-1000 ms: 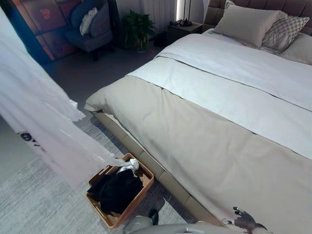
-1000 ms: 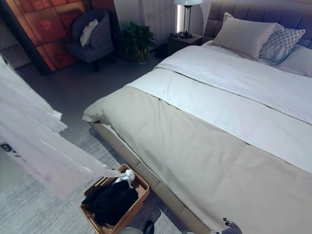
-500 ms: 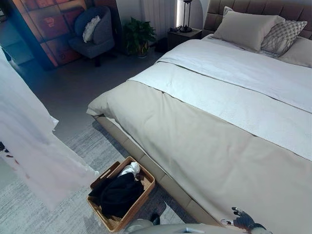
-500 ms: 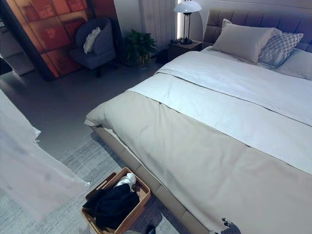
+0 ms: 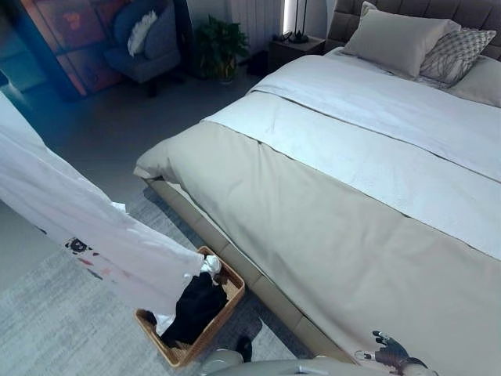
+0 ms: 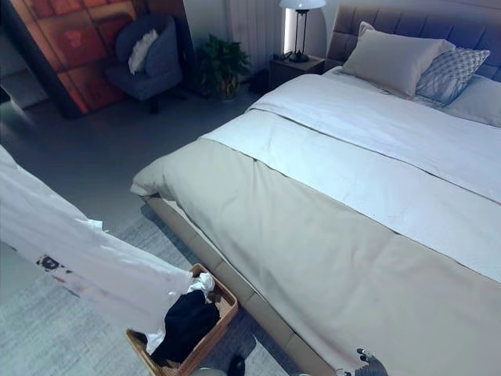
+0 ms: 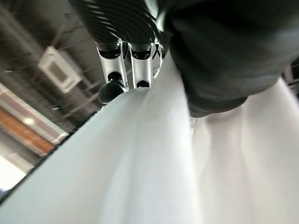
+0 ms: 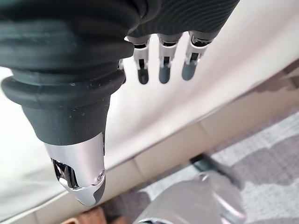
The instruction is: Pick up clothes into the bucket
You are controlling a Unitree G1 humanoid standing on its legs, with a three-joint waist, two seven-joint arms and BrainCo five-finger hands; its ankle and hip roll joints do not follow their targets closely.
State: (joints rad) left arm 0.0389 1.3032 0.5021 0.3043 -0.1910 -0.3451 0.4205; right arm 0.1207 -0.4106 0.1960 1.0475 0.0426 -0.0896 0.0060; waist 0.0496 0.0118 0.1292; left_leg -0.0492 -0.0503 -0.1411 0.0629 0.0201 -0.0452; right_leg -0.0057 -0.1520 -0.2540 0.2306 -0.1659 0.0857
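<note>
- A big white shirt (image 5: 86, 227) hangs in the air just beside the bed (image 5: 352, 204), on the floor side.
- The left hand (image 7: 128, 70) has its fingers (image 7: 112, 88) curled into the white cloth, so it is gripping the shirt.
- The low end of the shirt droops down to the basket (image 5: 223, 309) and covers part of it.
- The basket sits on the grey rug (image 5: 55, 329), right beside the bed's foot end.
- Dark clothes (image 5: 192, 305) and a small white cloth (image 5: 210, 265) lie inside the basket.
- The shirt has small dark marks (image 5: 78, 245) near its lower edge.
- The right hand (image 5: 390, 350) is over the near corner of the bed, well apart from the basket.
- Its fingers (image 8: 163, 67) are straight and loose, and it holds nothing.
- Three pillows (image 5: 399, 35) lie at the far end of the bed.
- A plant (image 5: 219, 47) and a chair (image 5: 145, 43) stand past the bed's far corner.
</note>
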